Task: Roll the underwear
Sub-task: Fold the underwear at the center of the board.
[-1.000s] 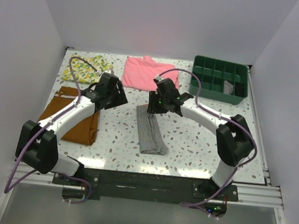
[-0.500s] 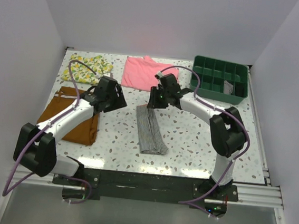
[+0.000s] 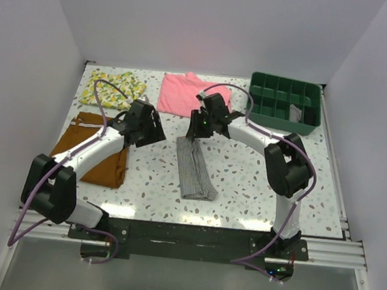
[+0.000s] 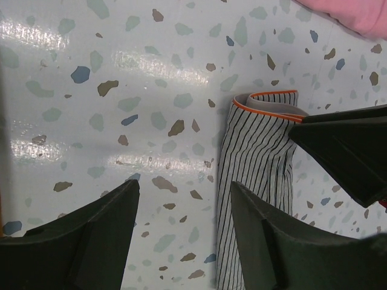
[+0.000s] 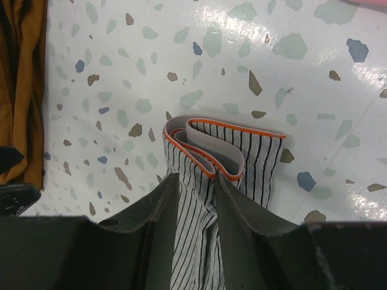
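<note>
Underwear [image 3: 193,167] is folded into a long narrow strip on the table [image 3: 251,185], just on the arm-base side of the pink garment [image 3: 185,93]. Its orange-edged waistband [image 5: 224,136] is the end nearest the pink. Right gripper [image 5: 213,181] is at that end, fingers part open over a ridge of striped fabric. Left gripper [image 4: 183,199] is spread wide with nothing in it, over the table down-left of the pink garment, clear of the fabric.

Left end effector [image 4: 181,202] is hovering over the speckled worktop [image 4: 121,72] with its fingers spread wide. The underwear [image 4: 257,166] is lying by the right-hand finger, orange-edged waistband at the far end. Right end effector [image 4: 314,142] is overlapping the underwear's right edge. Pink garment [image 4: 357,15] is showing in the top-right corner.
</note>
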{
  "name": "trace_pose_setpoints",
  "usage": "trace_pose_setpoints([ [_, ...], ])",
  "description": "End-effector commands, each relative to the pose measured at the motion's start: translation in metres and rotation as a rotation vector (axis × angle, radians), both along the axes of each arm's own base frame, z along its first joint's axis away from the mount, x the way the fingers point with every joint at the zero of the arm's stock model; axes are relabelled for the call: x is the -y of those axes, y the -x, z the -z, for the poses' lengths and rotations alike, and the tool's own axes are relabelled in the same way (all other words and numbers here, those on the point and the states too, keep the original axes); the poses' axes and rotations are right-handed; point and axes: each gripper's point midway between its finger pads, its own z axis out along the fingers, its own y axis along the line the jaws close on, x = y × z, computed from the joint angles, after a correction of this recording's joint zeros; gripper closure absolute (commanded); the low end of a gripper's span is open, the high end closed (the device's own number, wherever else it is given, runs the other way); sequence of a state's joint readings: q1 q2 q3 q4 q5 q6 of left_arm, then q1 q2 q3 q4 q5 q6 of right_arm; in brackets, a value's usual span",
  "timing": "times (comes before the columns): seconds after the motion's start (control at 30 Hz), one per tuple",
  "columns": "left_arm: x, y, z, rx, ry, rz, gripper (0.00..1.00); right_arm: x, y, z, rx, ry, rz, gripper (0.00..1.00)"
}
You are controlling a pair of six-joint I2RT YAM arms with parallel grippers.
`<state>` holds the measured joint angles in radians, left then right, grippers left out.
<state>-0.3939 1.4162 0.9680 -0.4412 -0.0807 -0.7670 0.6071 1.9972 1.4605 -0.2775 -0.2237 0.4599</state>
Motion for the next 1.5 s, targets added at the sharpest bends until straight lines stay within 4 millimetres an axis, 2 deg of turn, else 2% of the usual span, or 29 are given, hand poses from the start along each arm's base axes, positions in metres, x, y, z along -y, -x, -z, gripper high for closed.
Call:
trace_pose_setpoints([
  [0.0,0.005,-0.003,-0.001,0.015,0.025,0.002,0.34,-0.005,-0.013,-0.019,0.043,-0.028,0.001,0.66],
  [0.2,0.005,-0.003,0.000,0.011,0.023,0.005,0.34,-0.002,-0.010,-0.011,0.022,-0.018,0.007,0.67],
  [0.3,0.005,-0.001,0.002,0.006,0.023,0.004,0.34,-0.003,-0.009,-0.010,0.018,-0.024,0.003,0.71],
  [0.87,0.010,0.000,0.011,-0.018,0.037,0.021,0.35,0.003,0.001,0.003,-0.034,0.008,0.000,0.71],
  [1.07,0.011,-0.001,0.012,-0.021,0.048,0.019,0.35,0.002,0.002,0.006,-0.043,0.012,-0.009,0.78],
  [1.1,0.012,-0.002,0.011,-0.019,0.051,0.018,0.35,0.003,0.002,0.006,-0.044,0.015,-0.010,0.82],
  [1.27,0.014,-0.003,0.010,-0.019,0.055,0.027,0.35,0.000,0.000,0.003,-0.041,0.015,-0.022,0.90],
  [1.37,0.013,-0.001,0.010,-0.020,0.052,0.026,0.35,0.001,-0.004,0.000,-0.026,0.020,-0.013,1.00],
  [1.47,0.012,0.001,0.012,-0.027,0.050,0.024,0.35,0.005,-0.008,-0.008,0.007,0.027,0.008,1.00],
])
